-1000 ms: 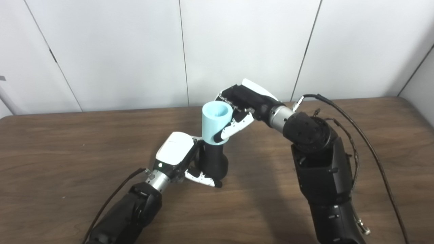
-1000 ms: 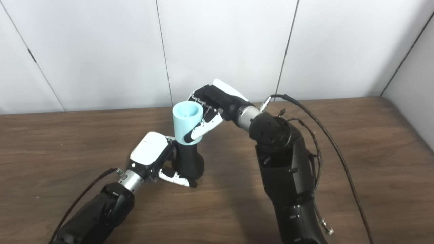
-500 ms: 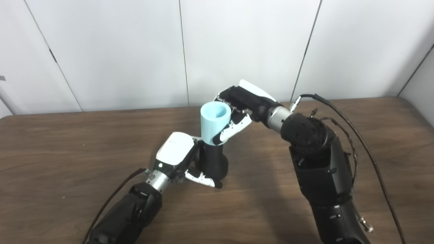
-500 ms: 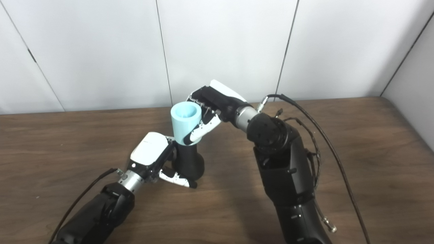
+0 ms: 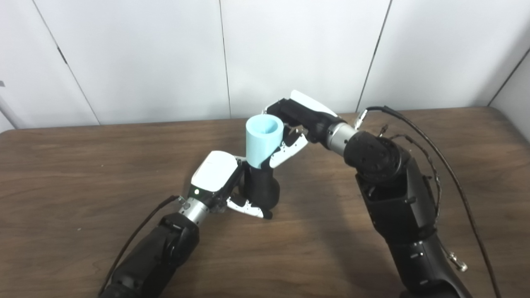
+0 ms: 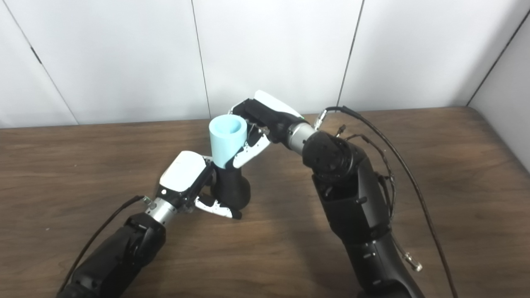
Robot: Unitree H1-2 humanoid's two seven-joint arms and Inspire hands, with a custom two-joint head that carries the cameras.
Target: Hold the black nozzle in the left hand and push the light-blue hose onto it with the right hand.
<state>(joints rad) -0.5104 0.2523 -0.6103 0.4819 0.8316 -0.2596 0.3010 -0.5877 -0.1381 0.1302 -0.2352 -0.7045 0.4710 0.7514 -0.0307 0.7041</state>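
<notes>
The black nozzle point(image 5: 261, 188) stands upright on the brown table point(image 5: 83, 165), a little left of centre. My left hand point(image 5: 219, 182) is shut on the nozzle's lower body from the left, its thumb curled under the front. The light-blue hose point(image 5: 263, 138), a short open-topped tube, sits on the nozzle's top and leans slightly left. My right hand point(image 5: 296, 124) comes in from the right with its fingers behind the hose and its thumb across the front. In the right eye view, the hose point(image 6: 227, 138) and nozzle point(image 6: 230, 190) stand the same way.
Black cables point(image 5: 434, 157) loop along my right arm over the table's right half. A white panelled wall point(image 5: 165, 62) rises behind the table's far edge. The table's right corner point(image 5: 509, 120) lies near the side wall.
The view has tilted slightly, shifting everything up a little. My right hand's thumb is still on the hose and the hose sits about as high on the nozzle as before. My left hand has held still.
</notes>
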